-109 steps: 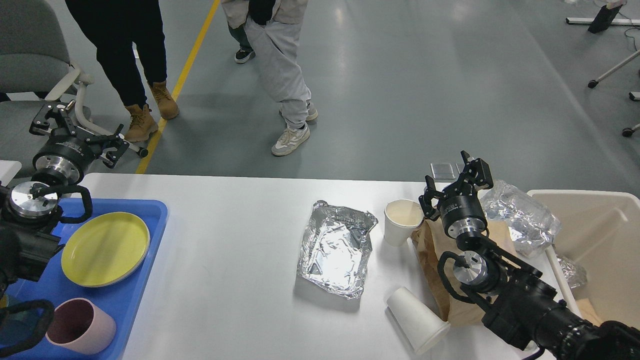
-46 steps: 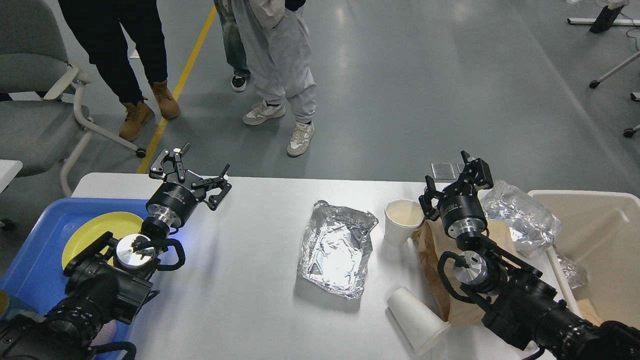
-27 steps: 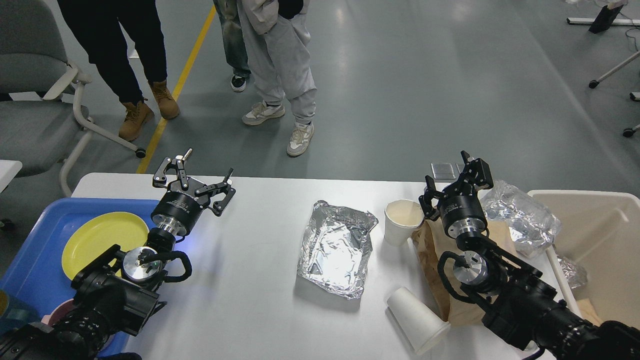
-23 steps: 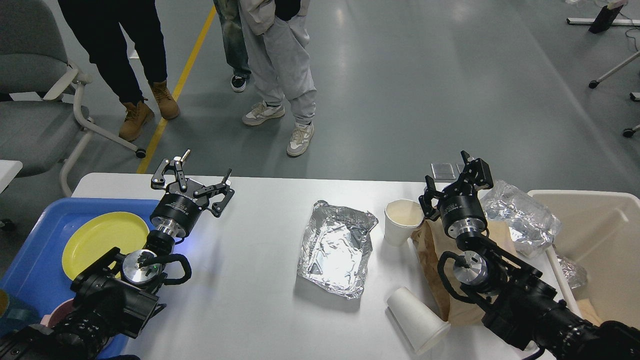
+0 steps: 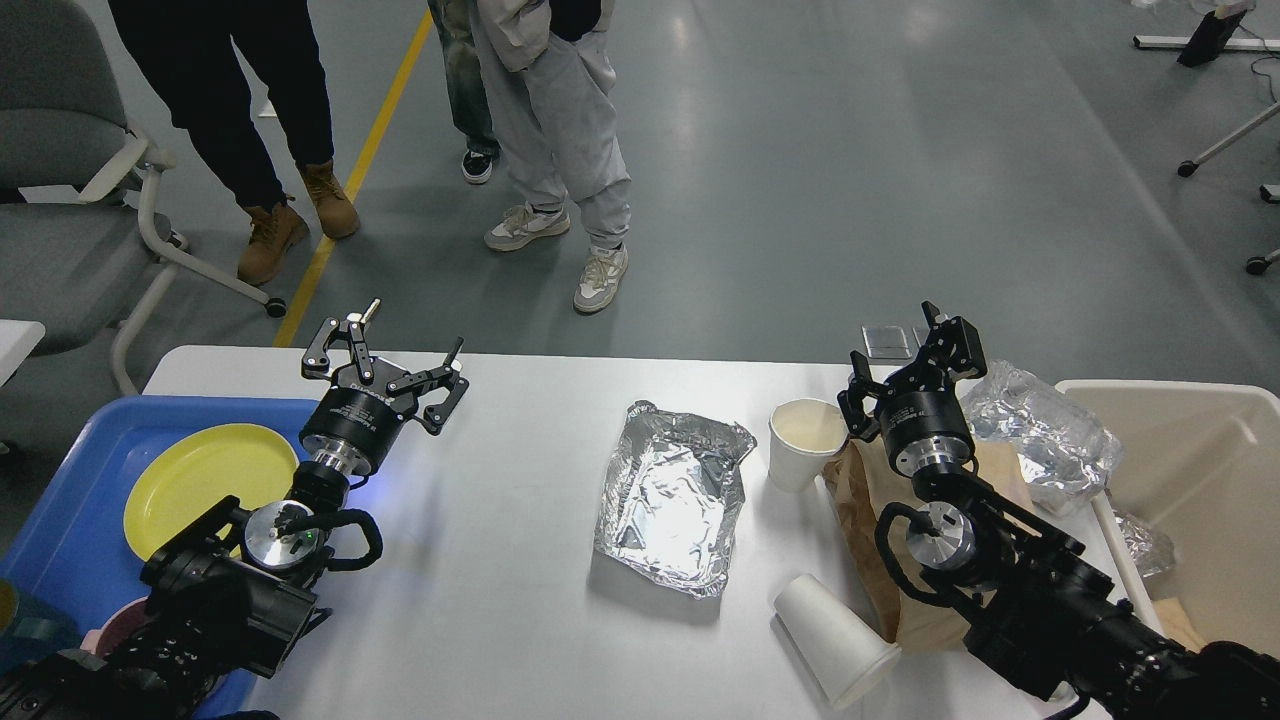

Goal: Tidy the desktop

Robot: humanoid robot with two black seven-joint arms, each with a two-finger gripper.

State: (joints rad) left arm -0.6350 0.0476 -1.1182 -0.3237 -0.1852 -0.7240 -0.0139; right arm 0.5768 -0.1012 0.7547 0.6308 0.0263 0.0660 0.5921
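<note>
Head view shows the wide white matte desktop (image 5: 480,600) spread across the lower half of the frame, with our 2 black arms reaching over it from either side. Our left gripper (image 5: 385,360) hangs above the far left part of the top, just beside the blue plastic tray (image 5: 70,480) that holds a round yellow plate (image 5: 200,480), and its 2 fingers are spread wide with nothing between them. Our right gripper (image 5: 915,360) sits high near the far right edge, next to an upright white paper cup (image 5: 800,445); its fingers also stand apart and empty, though it is dark and seen at an angle. Litter remains on the surface: a crumpled silver foil tray (image 5: 670,500) in the middle, a second white paper cup lying on its side (image 5: 835,640), a brown paper bag (image 5: 870,500) under our right arm, and a crinkled clear plastic wrapper (image 5: 1040,440) against the beige plastic bin (image 5: 1230,500). We judge the tidying only partly done — we are between grasps, picking the next item. The foil tray looks the likeliest target for the left arm; that calls for a reach rightward and a low pinch on its thin rim — gently, since foil buckles.
</note>
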